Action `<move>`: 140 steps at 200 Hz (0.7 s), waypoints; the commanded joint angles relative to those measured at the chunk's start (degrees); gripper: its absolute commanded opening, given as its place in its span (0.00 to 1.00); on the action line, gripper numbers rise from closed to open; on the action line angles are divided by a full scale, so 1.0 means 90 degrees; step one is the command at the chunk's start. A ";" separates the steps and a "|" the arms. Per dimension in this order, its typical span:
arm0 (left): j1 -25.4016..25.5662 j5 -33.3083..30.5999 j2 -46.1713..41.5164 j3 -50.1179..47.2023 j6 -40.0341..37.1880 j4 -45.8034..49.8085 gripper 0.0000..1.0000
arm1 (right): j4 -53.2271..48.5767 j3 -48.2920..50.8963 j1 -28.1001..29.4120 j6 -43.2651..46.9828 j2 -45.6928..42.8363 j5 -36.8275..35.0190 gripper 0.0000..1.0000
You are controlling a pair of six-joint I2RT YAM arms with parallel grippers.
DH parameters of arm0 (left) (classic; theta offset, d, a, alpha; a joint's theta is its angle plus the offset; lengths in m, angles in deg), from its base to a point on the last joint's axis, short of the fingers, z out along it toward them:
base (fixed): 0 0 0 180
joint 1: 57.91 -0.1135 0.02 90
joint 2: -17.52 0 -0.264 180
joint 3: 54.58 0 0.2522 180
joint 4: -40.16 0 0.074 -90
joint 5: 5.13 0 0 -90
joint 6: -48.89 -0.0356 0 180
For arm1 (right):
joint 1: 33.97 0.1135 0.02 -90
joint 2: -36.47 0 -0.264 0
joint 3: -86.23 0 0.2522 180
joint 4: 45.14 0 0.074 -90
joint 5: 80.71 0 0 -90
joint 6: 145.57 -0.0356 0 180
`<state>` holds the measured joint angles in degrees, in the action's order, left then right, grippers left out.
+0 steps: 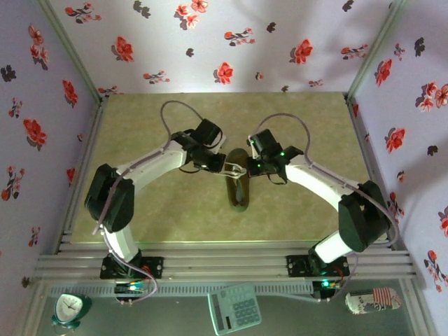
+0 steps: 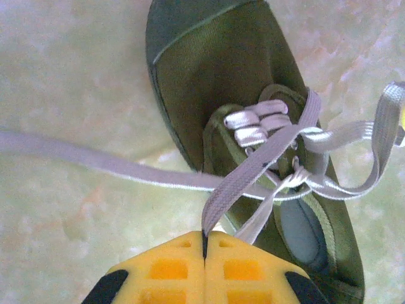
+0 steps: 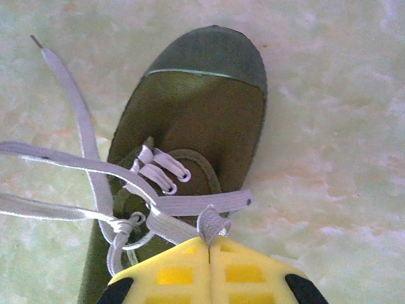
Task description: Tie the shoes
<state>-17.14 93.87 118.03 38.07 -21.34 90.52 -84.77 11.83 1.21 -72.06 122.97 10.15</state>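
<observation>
Sneaker point(image 1: 239, 189), olive canvas, mid-frame on mottled pale-green tabletop point(image 1: 175, 210), floral walls point(image 1: 210, 42) around; left gripper point(image 2: 204, 237), right gripper point(image 3: 209, 240) clamping flat white laces point(image 2: 95, 161).

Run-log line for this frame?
left tool: shut on lace strand | right tool: shut on lace fold | sneaker: flat on table, no bow yet
</observation>
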 commanded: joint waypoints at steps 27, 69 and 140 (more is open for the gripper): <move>0.0048 0.0194 -0.0728 -0.1226 0.1581 -0.1033 0.00 | 0.0573 0.0355 0.0069 0.0134 -0.0420 0.0241 0.00; 0.0122 0.0280 -0.0667 -0.2003 0.2244 -0.2049 0.00 | 0.1205 0.0660 0.0211 0.0447 -0.0546 0.0900 0.00; 0.0190 0.0113 0.0004 -0.2347 0.2469 -0.3042 0.00 | 0.1381 0.0509 0.0554 0.1237 -0.0324 0.0428 0.00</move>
<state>-16.00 95.51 115.67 18.10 -0.80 67.50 -73.42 17.58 5.73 -64.54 119.52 16.33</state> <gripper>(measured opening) 0.067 0.063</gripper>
